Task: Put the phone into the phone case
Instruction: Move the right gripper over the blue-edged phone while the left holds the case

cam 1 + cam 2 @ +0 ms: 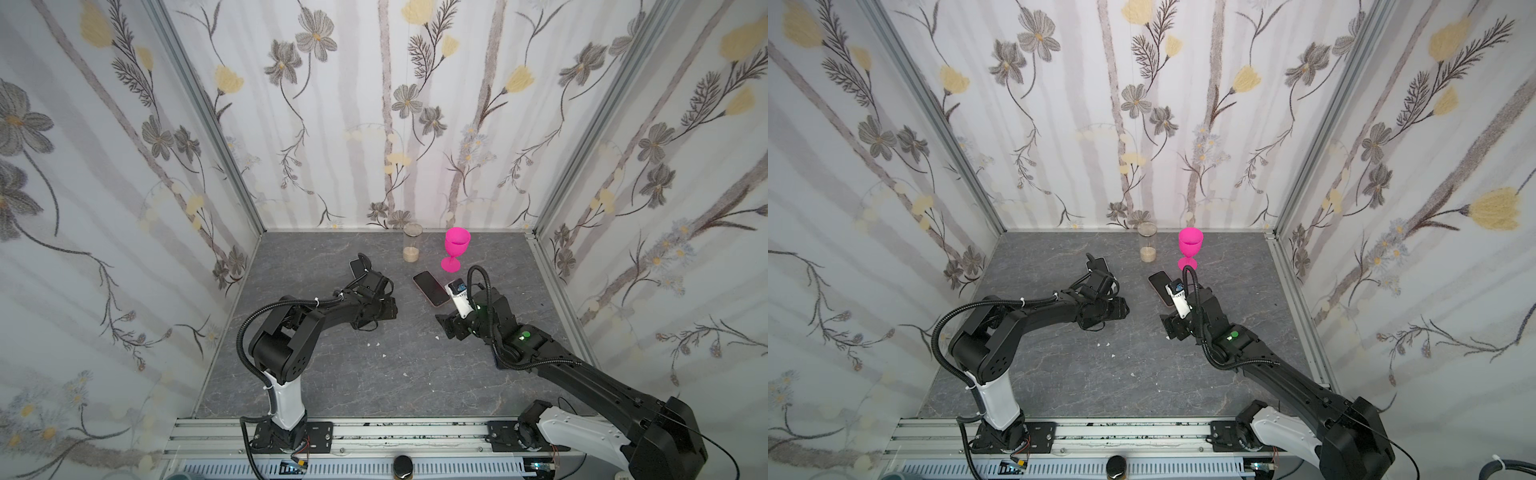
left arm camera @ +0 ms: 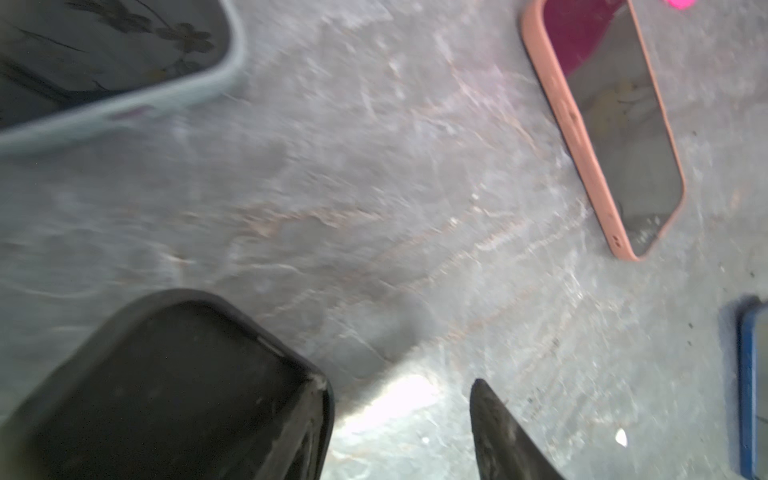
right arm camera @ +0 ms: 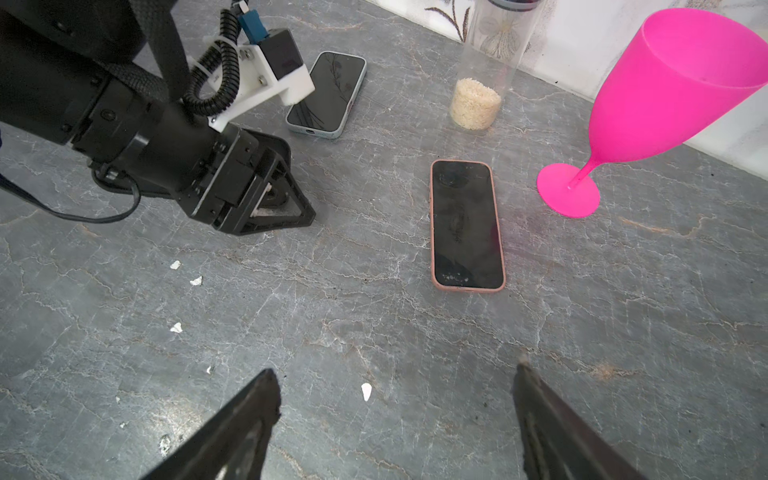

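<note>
A pink-cased phone [image 1: 431, 288] lies flat on the grey table [image 1: 332, 374], between the pink goblet [image 1: 456, 248] and the right tool [image 1: 444, 326].

The table [image 3: 374, 324] looked like matt grey stone, veined and slightly rough. The phone [image 3: 465, 224] and the second phone [image 3: 328, 93] had glossy black glass screens. The salmon case [image 2: 577, 137] round the first looked matt and rubbery; the blue-grey case [image 2: 83, 122] round the second looked smoother. The goblet [image 3: 665, 91] was smooth, opaque pink plastic. The tube [image 3: 494, 50] was clear and shiny; glass or plastic could not be told. The right end effector [image 3: 395, 386] had matt black plastic fingers [image 3: 249, 415], scuffed. The rail [image 1: 415, 432] was bare ribbed metal.
</note>
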You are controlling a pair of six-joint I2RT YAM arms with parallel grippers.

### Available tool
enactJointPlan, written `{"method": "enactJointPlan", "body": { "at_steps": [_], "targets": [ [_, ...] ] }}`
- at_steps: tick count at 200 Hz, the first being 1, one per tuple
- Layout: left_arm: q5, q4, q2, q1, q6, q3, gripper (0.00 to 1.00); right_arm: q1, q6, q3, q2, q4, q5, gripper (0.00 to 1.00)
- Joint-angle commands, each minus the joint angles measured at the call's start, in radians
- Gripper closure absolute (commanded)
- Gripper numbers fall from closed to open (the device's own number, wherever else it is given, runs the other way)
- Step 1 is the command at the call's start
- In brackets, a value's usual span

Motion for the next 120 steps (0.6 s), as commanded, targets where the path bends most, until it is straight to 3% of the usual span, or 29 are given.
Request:
{"method": "enactJointPlan", "body": {
  "at_steps": [1,53,120],
  "targets": [
    [0.062,-0.043,-0.02,-0.017,0.022,-0.032,0.41,-0.001,0.018,-0.004,-0.014,0.004,0.016,0.14],
    [0.202,-0.025,-0.069,-0.083,0.085,-0.086,0.42,-0.001,0.048,0.007,-0.033,-0.026,0.063,0.14],
    [0.314,-0.006,-0.082,-0.095,0.182,-0.079,0.45,-0.052,0.261,-0.008,-0.107,-0.13,0.245,0.09]
  ]
}}
